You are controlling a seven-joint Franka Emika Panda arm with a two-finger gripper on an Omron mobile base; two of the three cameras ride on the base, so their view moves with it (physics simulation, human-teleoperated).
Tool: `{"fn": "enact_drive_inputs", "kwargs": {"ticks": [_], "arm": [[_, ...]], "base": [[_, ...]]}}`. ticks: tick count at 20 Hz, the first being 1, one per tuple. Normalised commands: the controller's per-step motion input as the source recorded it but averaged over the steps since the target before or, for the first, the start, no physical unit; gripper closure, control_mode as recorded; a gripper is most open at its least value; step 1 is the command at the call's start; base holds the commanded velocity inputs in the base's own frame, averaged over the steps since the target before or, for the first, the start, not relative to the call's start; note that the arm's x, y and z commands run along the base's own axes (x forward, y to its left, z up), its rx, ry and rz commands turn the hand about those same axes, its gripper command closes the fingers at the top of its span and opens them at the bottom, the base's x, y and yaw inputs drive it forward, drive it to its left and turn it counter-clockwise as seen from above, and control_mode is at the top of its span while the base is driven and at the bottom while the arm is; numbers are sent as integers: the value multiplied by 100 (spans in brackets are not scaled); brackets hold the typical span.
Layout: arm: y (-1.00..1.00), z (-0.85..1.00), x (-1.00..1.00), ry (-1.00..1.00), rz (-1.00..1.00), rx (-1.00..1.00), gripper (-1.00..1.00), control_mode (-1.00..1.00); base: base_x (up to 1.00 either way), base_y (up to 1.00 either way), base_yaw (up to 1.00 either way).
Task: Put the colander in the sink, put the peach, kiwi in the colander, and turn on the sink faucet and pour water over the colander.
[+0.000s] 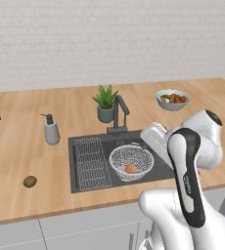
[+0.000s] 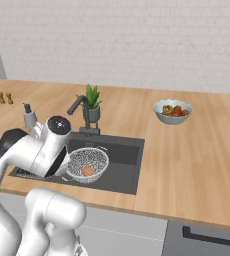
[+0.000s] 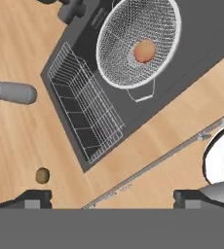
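In the recessed sink (image 1: 161,172), set into the wooden counter (image 1: 16,146), I see the colander (image 1: 131,161) standing upright in the middle of the basin, with the peach (image 1: 130,168) resting on its mesh floor. The flat wire rack (image 1: 91,163) lies in the left part of the basin, just beside the colander. The kiwi (image 1: 30,181) lies on the counter well to the left of the sink, near the front edge, apart from everything else. The sink faucet (image 1: 119,114) stands at the back rim of the basin, its spout angled forward and to the right from the left base view; I see no stream beneath it. A soap pump bottle (image 1: 51,131) stands left of the faucet, a potted plant (image 1: 105,103) just behind it, and a pale bowl of fruit (image 1: 172,99) farther right on the counter. In the hand view, I look down on the colander (image 3: 138,41) and peach (image 3: 144,51) from above the front edge of the counter; the gripper (image 3: 111,198) hangs there, its two dark fingertips (image 3: 33,198) spread wide apart with nothing between them, and the kiwi (image 3: 42,175) shows just above the left tip.
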Motion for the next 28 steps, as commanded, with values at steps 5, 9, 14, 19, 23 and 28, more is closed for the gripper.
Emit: {"fn": "enact_drive_inputs", "kwargs": {"ticks": [5, 9, 14, 19, 23, 28], "arm": [[100, 13, -30, -20, 29, -32, -100, -100], [100, 3, -16, -16, 23, -28, -100, -100], [100, 0, 0, -17, 18, -29, -100, -100], [99, 0, 1, -1, 4, -17, -100, -100], [76, -16, 29, 0, 0, 2, -100, -100], [71, -30, 55, 2, -3, 7, -100, -100]], "base": [[0, 0, 0], [0, 0, 0], [0, 0, 0], [0, 0, 0], [0, 0, 0], [0, 0, 0]]}}
